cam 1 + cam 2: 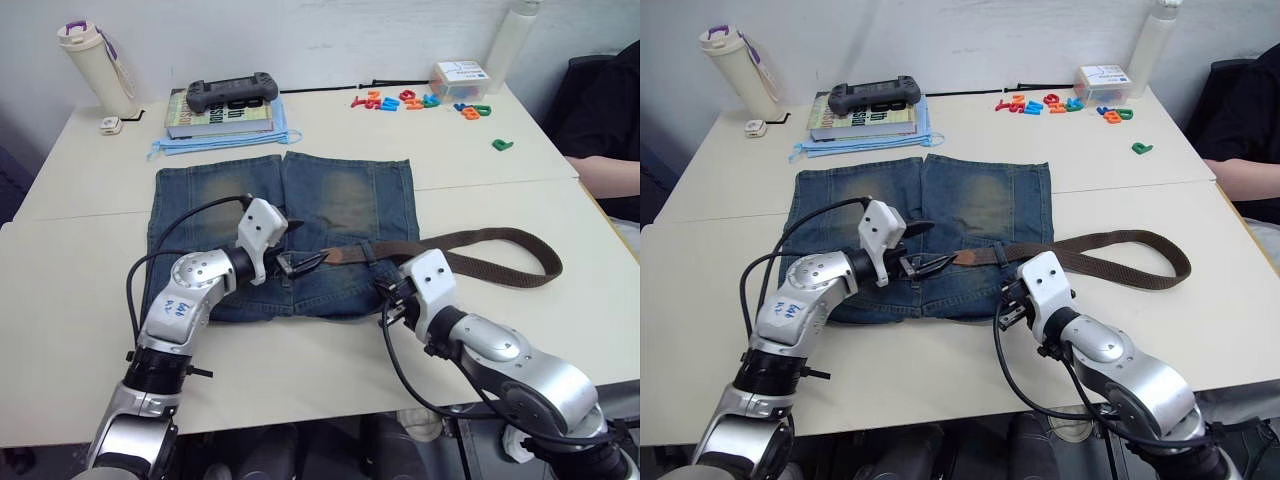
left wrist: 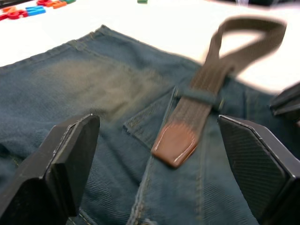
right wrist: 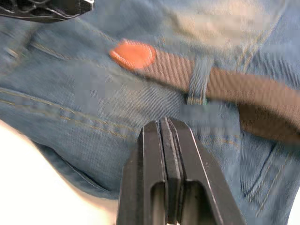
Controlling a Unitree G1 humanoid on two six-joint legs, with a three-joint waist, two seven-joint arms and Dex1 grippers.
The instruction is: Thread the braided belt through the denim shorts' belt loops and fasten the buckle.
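The denim shorts [image 1: 330, 200] lie flat on the table with the waistband toward me. The braided belt [image 1: 500, 238] runs from a wide bend on the bare table at the right onto the waistband and passes under one of the belt loops [image 2: 199, 96]. Its tan tip [image 2: 176, 143] rests on the denim just past that loop. My left gripper [image 1: 300, 262] is open, its fingers [image 2: 70, 159] spread on either side of the tip, just short of it. My right gripper [image 3: 165, 124] is shut on nothing, hovering over the waistband near that loop [image 3: 199, 79]. The buckle is hidden.
Behind the shorts, a game controller [image 1: 232, 92] sits on stacked books. A white bottle [image 1: 95, 65] stands at the back left. Coloured letter magnets [image 1: 410, 100] and a white box [image 1: 460, 78] lie at the back right. A person's arm [image 1: 605, 175] rests at the right edge.
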